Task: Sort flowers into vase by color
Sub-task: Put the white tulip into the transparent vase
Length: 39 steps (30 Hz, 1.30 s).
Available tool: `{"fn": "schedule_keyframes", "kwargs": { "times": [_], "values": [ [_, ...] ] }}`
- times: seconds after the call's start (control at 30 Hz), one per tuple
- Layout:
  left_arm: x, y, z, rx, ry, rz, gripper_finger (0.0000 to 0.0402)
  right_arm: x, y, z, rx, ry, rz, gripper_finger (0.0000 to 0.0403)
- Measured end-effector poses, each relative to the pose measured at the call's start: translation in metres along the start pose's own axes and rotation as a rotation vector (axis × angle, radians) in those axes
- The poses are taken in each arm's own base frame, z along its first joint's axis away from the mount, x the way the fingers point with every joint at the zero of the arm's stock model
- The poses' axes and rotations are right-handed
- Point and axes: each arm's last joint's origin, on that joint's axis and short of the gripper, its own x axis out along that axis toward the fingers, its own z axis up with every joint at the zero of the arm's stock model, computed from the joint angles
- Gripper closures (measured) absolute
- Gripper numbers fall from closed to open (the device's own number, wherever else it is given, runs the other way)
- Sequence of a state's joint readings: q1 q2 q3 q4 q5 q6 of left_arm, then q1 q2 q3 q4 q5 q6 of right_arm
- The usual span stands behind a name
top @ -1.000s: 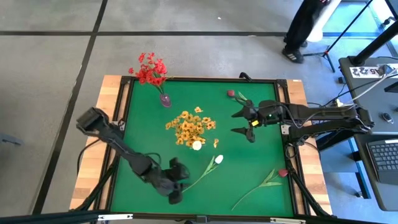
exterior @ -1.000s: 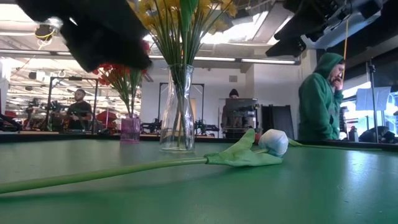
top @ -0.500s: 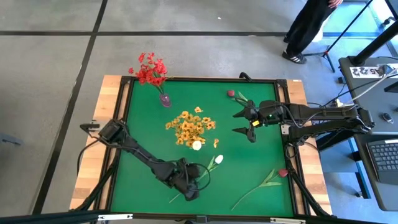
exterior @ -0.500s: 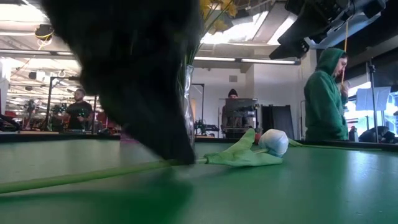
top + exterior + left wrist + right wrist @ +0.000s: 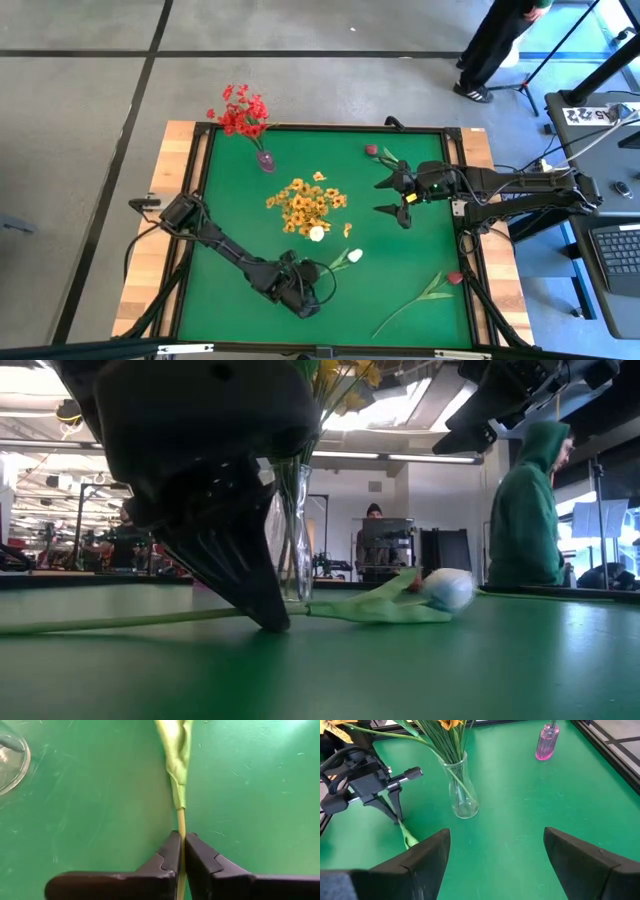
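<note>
Now clamped on thin white tulip (image 5: 354, 256) stem, left gripper (image 5: 180, 851), smooth green felt, right gripper (image 5: 495, 855) agape, empty.

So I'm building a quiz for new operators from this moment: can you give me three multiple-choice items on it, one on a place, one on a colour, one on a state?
1. Where does the clear glass vase with the yellow-orange flowers stand?
A. near the middle of the green table
B. on the floor
C. in the right pincer

2. What colour is the small vase that holds the red flowers?
A. blue
B. pink
C. black

3. How is the left pincer set?
A. wide open above the mat
B. shut on the white tulip's stem
C. shut on the clear vase

Key: 1 A, the high view shows it mid-table; 2 B, the right wrist view shows pink glass; 3 B, the left wrist view shows the fingers pinching the white tulip's stem.
</note>
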<state>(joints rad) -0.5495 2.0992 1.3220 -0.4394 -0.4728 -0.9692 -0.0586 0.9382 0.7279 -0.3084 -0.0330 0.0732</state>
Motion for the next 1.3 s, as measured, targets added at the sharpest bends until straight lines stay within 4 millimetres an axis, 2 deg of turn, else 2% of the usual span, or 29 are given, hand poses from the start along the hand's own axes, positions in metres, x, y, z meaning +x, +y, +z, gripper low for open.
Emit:
{"fn": "schedule_keyframes", "kwargs": {
  "times": [0.1,0.2,0.33,0.43,0.57,0.7,0.8,0.9,1.03,1.13,1.3],
  "values": [
    [-0.007,-0.001,0.000,0.005,0.002,-0.014,0.0395,-0.001,0.000,0.000,0.000,-0.003,-0.009,0.0084],
    [-0.031,-0.004,-0.002,0.035,-0.010,-0.042,0.0397,-0.005,-0.002,0.001,0.000,-0.019,-0.073,0.0084],
    [-0.090,-0.010,0.005,0.047,-0.153,-0.131,0.0399,-0.016,-0.002,0.004,-0.001,-0.066,-0.092,0.0084],
    [-0.132,-0.010,0.002,0.055,-0.282,-0.157,0.0399,-0.027,-0.001,0.007,0.000,-0.122,-0.085,0.0084],
    [-0.195,-0.007,-0.002,0.062,-0.551,-0.173,0.0400,-0.040,0.001,0.014,0.001,-0.226,-0.018,0.0084],
    [-0.238,-0.004,-0.001,0.091,-0.793,-0.099,0.0400,-0.045,0.007,0.029,0.000,-0.379,0.150,0.0084],
    [-0.262,0.002,0.013,0.107,-0.884,-0.057,0.0401,-0.044,0.018,0.041,-0.046,-0.505,0.253,0.0084],
    [-0.272,0.012,0.039,0.128,-0.916,-0.071,0.0401,-0.041,0.033,0.052,-0.122,-0.641,0.313,0.0084],
    [-0.276,0.034,0.081,0.145,-0.953,-0.153,0.0401,-0.034,0.051,0.064,-0.201,-0.805,0.376,0.0084],
    [-0.272,0.052,0.108,0.148,-0.967,-0.219,0.0401,-0.026,0.059,0.069,-0.208,-0.865,0.381,0.0084],
    [-0.256,0.074,0.142,0.148,-0.976,-0.309,0.0401,-0.008,0.063,0.082,-0.162,-0.847,0.288,0.0084]
  ]
}}
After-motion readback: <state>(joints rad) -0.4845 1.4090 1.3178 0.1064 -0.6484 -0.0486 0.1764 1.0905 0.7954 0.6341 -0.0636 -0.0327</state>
